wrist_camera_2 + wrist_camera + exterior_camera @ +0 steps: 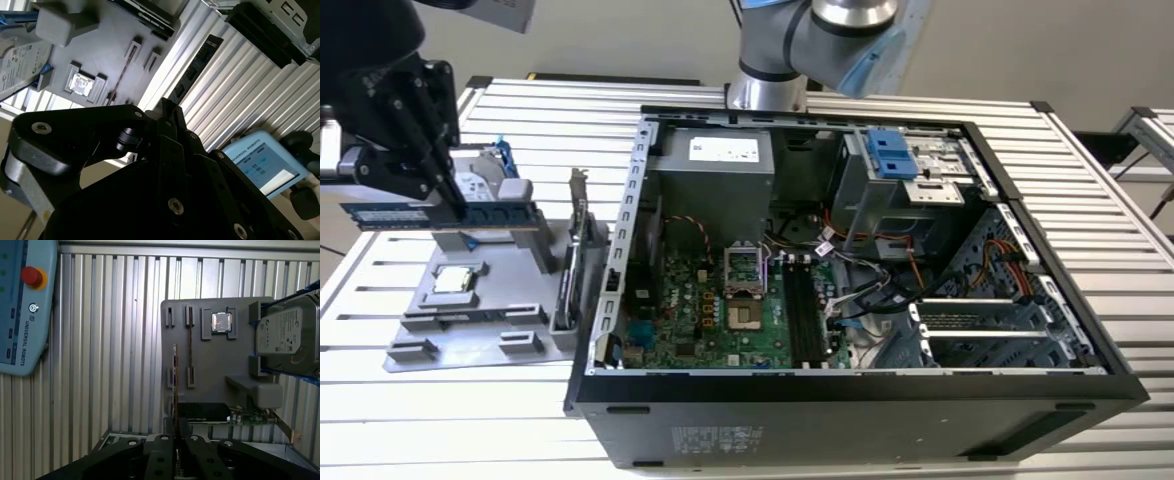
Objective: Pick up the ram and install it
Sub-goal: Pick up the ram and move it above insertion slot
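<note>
The black gripper (451, 203) is pinching the ram (500, 213) — its two fingers are pressed tight on the flat sides of the stick, near its middle. The ram is long, thin and dark blue. It lies level in the grip, and one end sticks out on each side. It hangs in the air and touches nothing but the fingers. In the first wrist view the ram (174, 385) looks like a thin edge that runs straight out from between the fingers. Under it is a gray tray (480, 330) that sits on a ribbed metal table (400, 420). A long narrow slot (190, 347) in the tray is just beside the ram. Near that slot a small square chip (454, 280) rests in its own pocket. A silver drive (287, 337) in a blue frame stands at the back of the tray, behind the ram. A flat card (578, 228) stands on its edge at the side of the tray nearest the computer. The open computer case (854, 425) is on the exterior view's right, well apart from the ram — a green board (707, 310) lies inside it. A blue control pad (25, 305) with a red button lies on the table too.
</note>
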